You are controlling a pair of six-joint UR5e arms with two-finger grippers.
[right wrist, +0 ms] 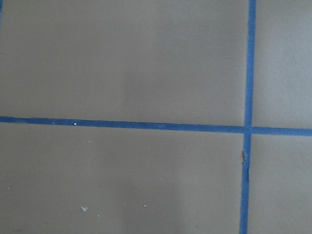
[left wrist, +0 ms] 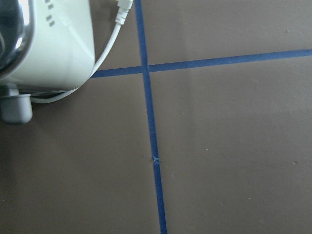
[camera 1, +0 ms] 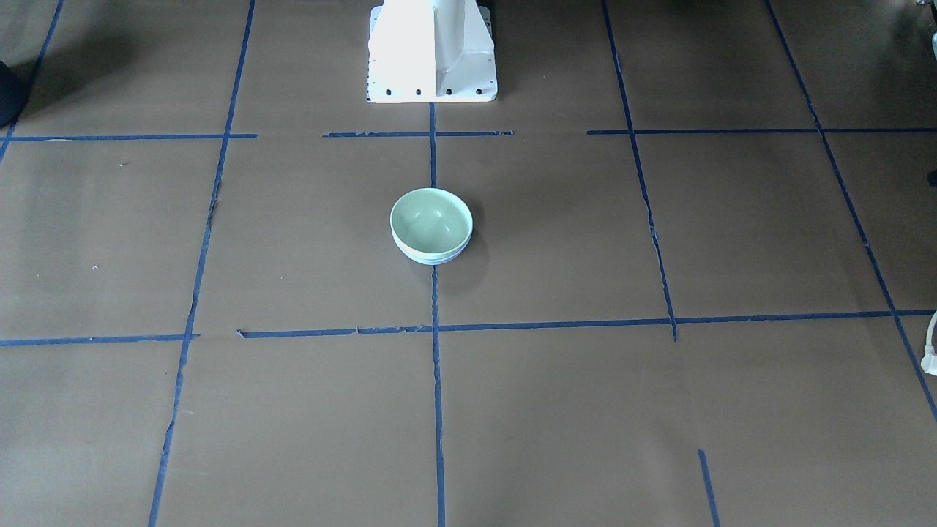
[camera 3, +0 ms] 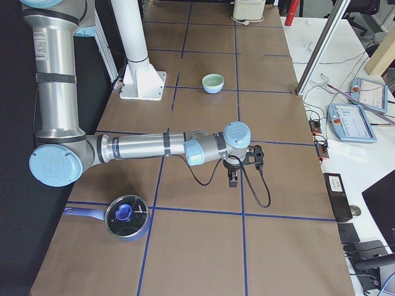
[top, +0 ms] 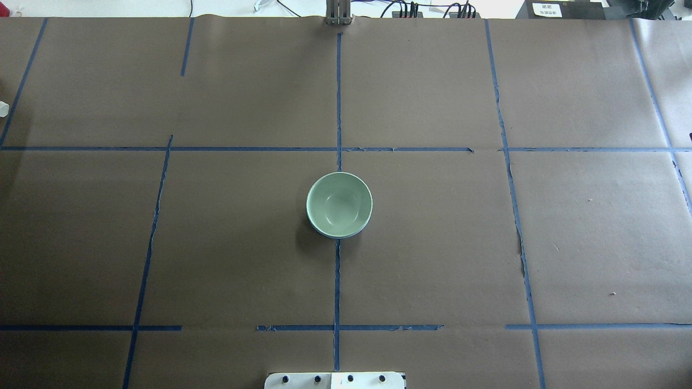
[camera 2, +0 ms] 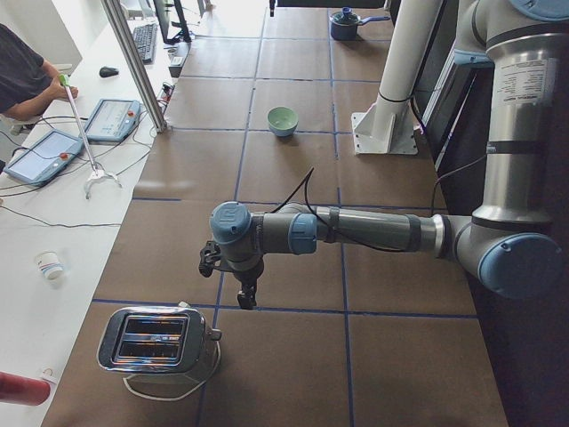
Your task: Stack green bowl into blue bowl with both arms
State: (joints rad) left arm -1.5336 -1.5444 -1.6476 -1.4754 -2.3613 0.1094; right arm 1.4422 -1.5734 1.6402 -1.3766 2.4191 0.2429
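Nearest us in the side views, the left arm (camera 2: 356, 229) and right arm (camera 3: 142, 147) reach low over the surface (camera 1: 659, 402), well apart from the bowls; the left fingers (camera 2: 246, 299) and right fingers (camera 3: 234, 180) are spread. The green bowl (camera 1: 430, 217) sits nested in the blue bowl (camera 1: 432, 258) at mid-surface; we judge it light, rigid and slippery, best pinched across its rim.

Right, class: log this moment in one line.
stage: stacked | green bowl: nested in blue bowl | left gripper: by toaster | right gripper: toward pot | jaws: both open
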